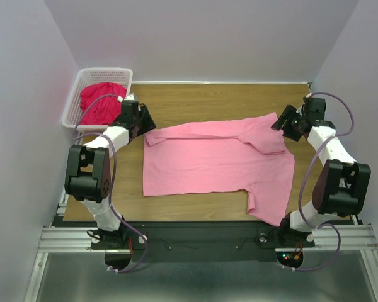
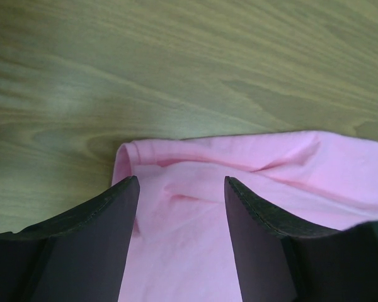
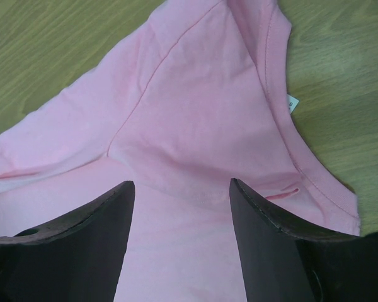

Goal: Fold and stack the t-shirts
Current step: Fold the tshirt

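1. The pink t-shirt (image 1: 208, 165) lies spread on the wooden desk (image 1: 208, 97) between the two arms. It is turned sideways, with its hem to the left and its collar to the right.
2. At the shirt's far right corner, one sleeve (image 1: 264, 141) is folded in onto the body. The other sleeve (image 1: 268, 204) sticks out from the shirt's near edge, towards the arm bases.
3. The left end effector (image 1: 146, 126) sits at the pink shirt's far left corner. In the left wrist view its two dark fingers (image 2: 123, 207) stand well apart over a rolled edge of pink cloth. Nothing is pinched between them, so it is open. Whether the fingertips touch the cloth cannot be told.
4. The right end effector (image 1: 283, 123) sits at the shirt's far right corner, beside the collar. In the right wrist view its fingers (image 3: 116, 211) are also spread wide over the shoulder area, holding nothing, so it is open too. A small white label (image 3: 292, 102) shows inside the collar (image 3: 274, 69).
5. The red t-shirt (image 1: 99, 100) lies crumpled in a white basket (image 1: 72, 116). The basket stands beyond the pink shirt's far left corner, just behind the left end effector.
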Available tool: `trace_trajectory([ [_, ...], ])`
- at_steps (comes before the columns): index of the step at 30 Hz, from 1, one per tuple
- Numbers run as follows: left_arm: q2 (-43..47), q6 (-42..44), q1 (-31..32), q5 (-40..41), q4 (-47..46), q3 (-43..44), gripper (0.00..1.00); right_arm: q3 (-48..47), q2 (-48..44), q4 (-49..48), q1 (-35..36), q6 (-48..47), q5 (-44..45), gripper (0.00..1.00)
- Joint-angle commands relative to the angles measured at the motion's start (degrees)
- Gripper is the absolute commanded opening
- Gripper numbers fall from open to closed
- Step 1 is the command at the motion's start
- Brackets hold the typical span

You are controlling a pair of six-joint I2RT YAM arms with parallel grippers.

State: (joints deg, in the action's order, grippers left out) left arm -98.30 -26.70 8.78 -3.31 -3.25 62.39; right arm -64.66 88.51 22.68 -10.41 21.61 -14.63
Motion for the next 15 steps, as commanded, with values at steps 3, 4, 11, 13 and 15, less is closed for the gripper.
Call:
trace_trajectory([
  [3, 1.63, 4.98, 0.01, 1.55, -1.24, 0.18, 0.67, 0.33, -1.5, -0.7, 0.04, -0.78, -1.8, 0.68],
  [4, 0.66, 6.21, 0.01, 1.64, -1.15, 1.58, 0.67, 0.24, -1.5, -0.62, 0.04, -0.86, -1.72, 0.68],
  [11, -4.53, 11.14, 0.01, 0.68, 0.52, 5.72, 0.63, 0.77, -1.23, -0.7, 0.04, -0.78, -2.24, 0.68],
  [13, -5.58, 12.02, 0.19, -1.86, 0.78, 6.51, 0.59, 0.94, -1.15, -0.7, 0.04, -0.78, -2.24, 0.68],
  [15, -6.02, 12.55, 0.36, -4.06, 1.4, 7.39, 0.57, 1.03, -0.97, -0.7, 0.04, -0.69, -2.42, 0.68],
])
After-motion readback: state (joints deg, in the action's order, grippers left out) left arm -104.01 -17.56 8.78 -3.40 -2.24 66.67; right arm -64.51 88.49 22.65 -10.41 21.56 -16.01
